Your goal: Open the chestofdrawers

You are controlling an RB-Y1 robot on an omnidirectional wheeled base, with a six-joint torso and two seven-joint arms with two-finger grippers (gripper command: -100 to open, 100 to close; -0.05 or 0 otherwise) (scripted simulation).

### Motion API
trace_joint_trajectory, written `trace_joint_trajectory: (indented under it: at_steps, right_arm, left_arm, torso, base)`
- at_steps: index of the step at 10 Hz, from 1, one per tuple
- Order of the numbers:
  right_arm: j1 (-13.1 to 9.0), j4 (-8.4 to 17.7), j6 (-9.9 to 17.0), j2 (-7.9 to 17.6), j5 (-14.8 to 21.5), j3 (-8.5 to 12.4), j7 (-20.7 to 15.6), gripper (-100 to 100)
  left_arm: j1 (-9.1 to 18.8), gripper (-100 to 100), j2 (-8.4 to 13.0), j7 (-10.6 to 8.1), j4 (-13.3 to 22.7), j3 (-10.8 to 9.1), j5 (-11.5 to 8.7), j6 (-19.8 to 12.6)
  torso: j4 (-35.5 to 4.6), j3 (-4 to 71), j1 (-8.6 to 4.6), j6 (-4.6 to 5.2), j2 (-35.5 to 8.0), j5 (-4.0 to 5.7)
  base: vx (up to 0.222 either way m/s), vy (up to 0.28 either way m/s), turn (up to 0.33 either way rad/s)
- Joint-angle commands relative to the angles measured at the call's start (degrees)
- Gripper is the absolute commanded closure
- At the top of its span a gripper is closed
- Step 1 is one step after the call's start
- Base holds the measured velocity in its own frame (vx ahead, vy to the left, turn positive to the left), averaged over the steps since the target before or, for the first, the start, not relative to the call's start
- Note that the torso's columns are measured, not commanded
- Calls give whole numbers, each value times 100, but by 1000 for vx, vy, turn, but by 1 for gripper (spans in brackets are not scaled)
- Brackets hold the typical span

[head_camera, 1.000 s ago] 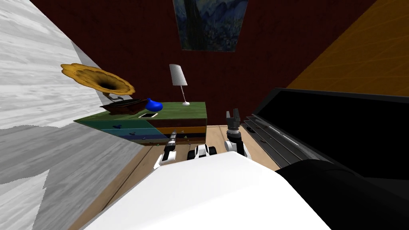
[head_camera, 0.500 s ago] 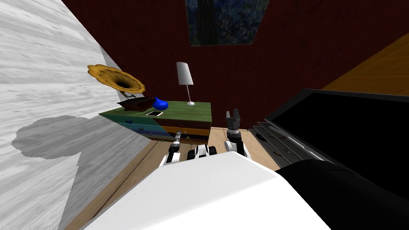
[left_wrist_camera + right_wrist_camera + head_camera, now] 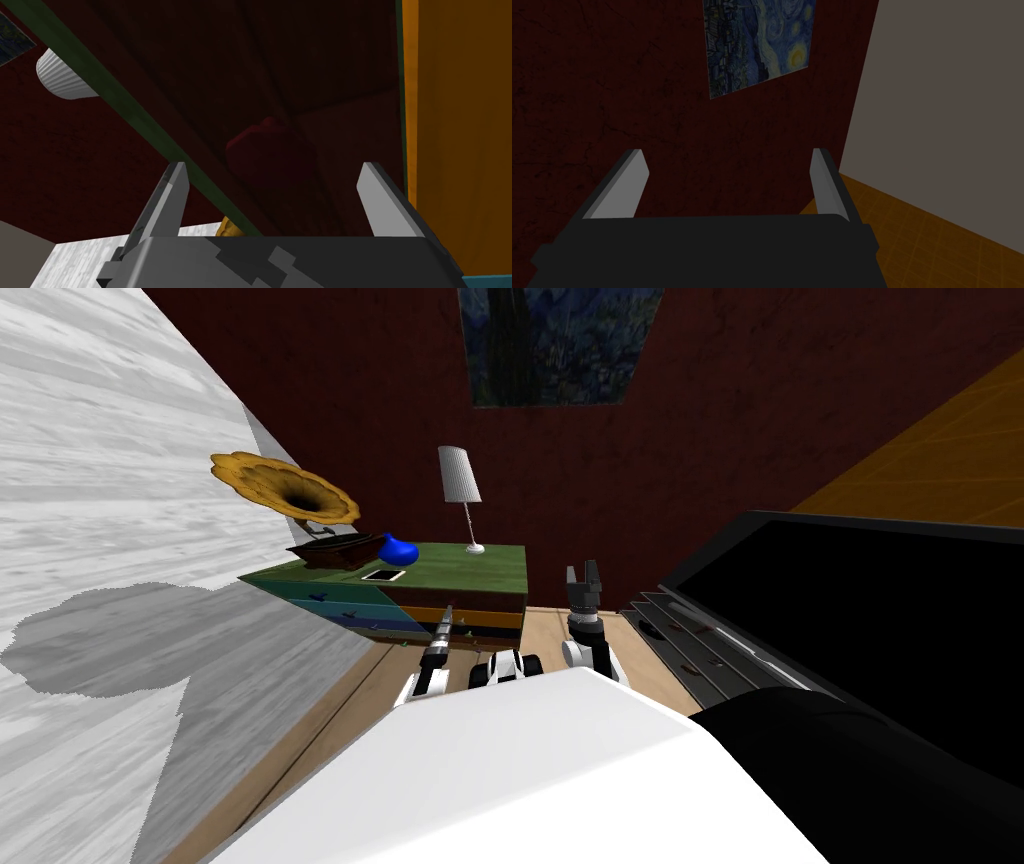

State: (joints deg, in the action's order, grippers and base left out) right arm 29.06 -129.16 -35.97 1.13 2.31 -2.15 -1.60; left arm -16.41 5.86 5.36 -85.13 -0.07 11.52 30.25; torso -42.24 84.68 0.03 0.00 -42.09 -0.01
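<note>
Dark red wall backs the chest of drawers (image 3: 480,571), green-topped, ahead and to the left. Left gripper (image 3: 272,170), fingers apart, faces its dark red drawer front and knob (image 3: 255,142). Right gripper (image 3: 727,156) raised alongside, fingers apart.

The left gripper (image 3: 272,172) is showing two thin, light grey, blade-shaped fingers (image 3: 162,205) on a blocky dark grey box. The right gripper (image 3: 727,157) is looking the same, its box nearly black. The left forearm (image 3: 430,666) and right forearm (image 3: 588,650) are wearing white shells with dark joints.
</note>
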Motion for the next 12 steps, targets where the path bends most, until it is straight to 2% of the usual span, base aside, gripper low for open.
trace_joint_trajectory:
  at_steps: [1,2,3,4,7,8,9,11,12]
  right_arm:
    - [1,0,0,0,0,0,0,0]
    - [0,0,0,0,0,0,0,0]
    - [-1,0,0,-1,0,0,0,0]
    - [-1,0,0,0,0,0,0,0]
    - [-3,1,1,0,0,0,0,0]
    - [-3,1,1,0,0,0,0,0]
    - [-2,0,1,0,0,0,0,0]
    - [2,-1,-1,-1,0,-1,0,0]
    - [2,-1,-1,-1,0,-1,0,0]
  left_arm:
    - [22,-100,27,-24,-75,-8,-5,-98]
    - [-7,100,5,2,56,-1,-3,54]
    - [18,100,10,-13,-18,-1,-4,-17]
    - [-69,100,52,-60,-146,25,2,-57]
    - [-163,100,109,-121,-332,57,10,-140]
    - [-141,100,103,-110,-292,47,6,-123]
    - [-72,-100,63,-154,-286,23,-43,-292]
    - [3,-100,45,-193,-269,-3,-94,-456]
    - [-17,-100,46,-176,-278,7,-74,-398]
  torso:
    - [3,6,-3,-1,7,0]
    - [-2,-8,-3,-1,-17,0]
    - [0,-27,3,-2,-41,-6]
    - [-9,-18,3,1,-29,0]
    - [-13,-29,-5,0,-48,1]
    - [-8,-19,-12,0,-31,3]
    - [2,5,-13,1,10,3]
    - [15,31,-20,0,47,6]
    - [8,16,-14,0,23,4]
  base:
    - [41,-3,-4]
    - [-42,0,43]
    - [-33,-5,11]
    - [-97,27,21]
    - [-178,43,10]
    - [-86,11,2]
    - [51,-38,-3]
    - [150,-69,2]
    - [81,-38,3]
